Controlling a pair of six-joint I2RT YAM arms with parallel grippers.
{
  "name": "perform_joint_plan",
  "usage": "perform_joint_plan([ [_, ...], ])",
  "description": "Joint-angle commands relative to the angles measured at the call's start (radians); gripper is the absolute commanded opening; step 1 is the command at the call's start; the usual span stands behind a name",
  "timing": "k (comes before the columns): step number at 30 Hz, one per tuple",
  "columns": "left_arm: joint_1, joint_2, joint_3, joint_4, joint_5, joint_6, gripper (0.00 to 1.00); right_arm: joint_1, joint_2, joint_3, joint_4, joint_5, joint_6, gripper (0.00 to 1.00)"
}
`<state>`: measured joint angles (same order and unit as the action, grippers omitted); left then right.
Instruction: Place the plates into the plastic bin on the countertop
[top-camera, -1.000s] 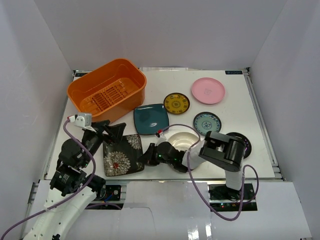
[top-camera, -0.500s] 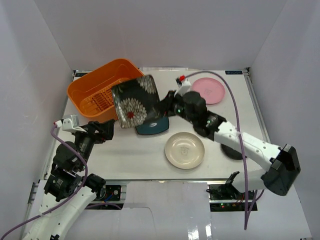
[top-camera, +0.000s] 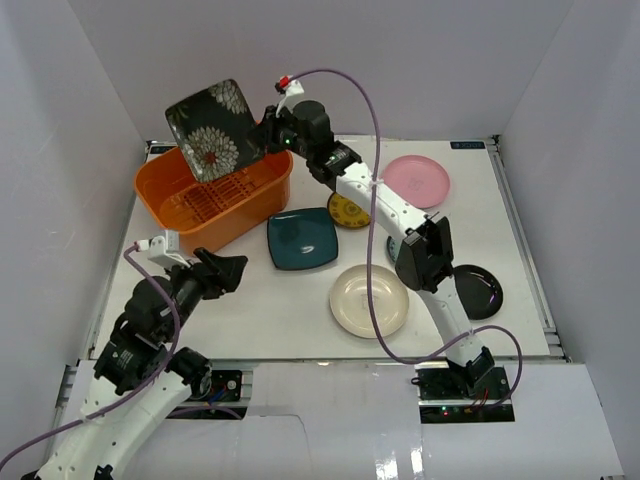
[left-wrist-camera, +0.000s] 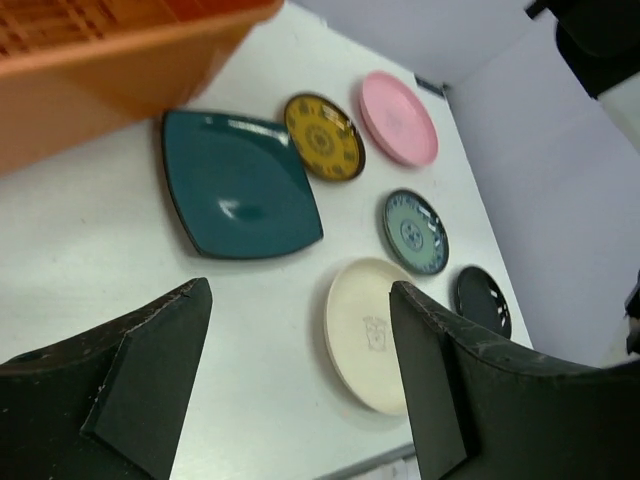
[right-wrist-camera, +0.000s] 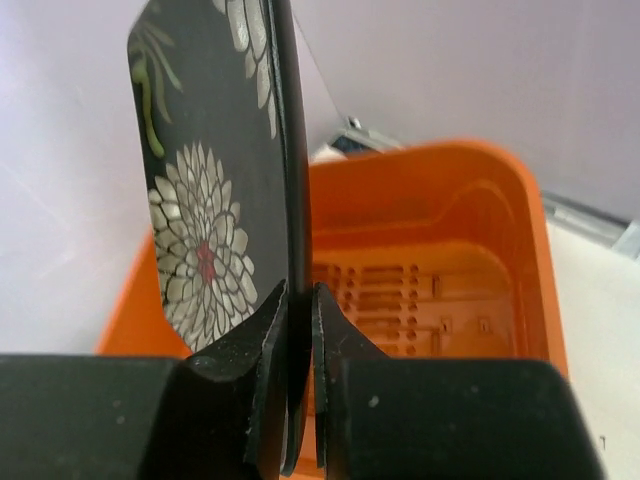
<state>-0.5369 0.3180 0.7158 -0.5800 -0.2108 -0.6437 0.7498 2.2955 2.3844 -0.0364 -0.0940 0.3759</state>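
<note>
Plates are showing in two places. I am holding the black floral square plate in my right gripper. Its jaws are pinching the plate's edge tight, one finger on each face. The plate is standing on edge in the air, its flowered face turning toward the front, above the far side of the plastic bin.

The other six are lying flat on the countertop, to the right of the bin. The teal square plate is sitting just beside the bin's near right corner. Next to it the gold-patterned plate is partly hiding under my right arm. The pink plate is resting farther back. The blue-green patterned plate, the round cream plate and the glossy black plate are lying nearer me.

My left gripper is hovering over the countertop's near left part, in front of the bin, its jaws spreading wide with nothing between them.
</note>
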Motion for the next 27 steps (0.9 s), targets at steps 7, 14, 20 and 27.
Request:
perform_joint_plan([
  [7,-0.014,0.099,-0.171,-0.004,0.209,-0.189,0.80,0.002,0.176,0.078,0.288,-0.069,-0.009,0.08],
  [14,-0.014,0.213,-0.291,0.104,0.266,-0.264,0.81,0.006,0.174,-0.037,0.256,-0.046,-0.019,0.08],
  [20,-0.014,0.345,-0.357,0.264,0.228,-0.301,0.86,0.014,0.107,-0.176,0.257,0.023,0.044,0.29],
  [27,-0.014,0.535,-0.358,0.498,0.159,-0.327,0.88,0.029,0.073,-0.157,0.176,0.085,0.069,0.61],
])
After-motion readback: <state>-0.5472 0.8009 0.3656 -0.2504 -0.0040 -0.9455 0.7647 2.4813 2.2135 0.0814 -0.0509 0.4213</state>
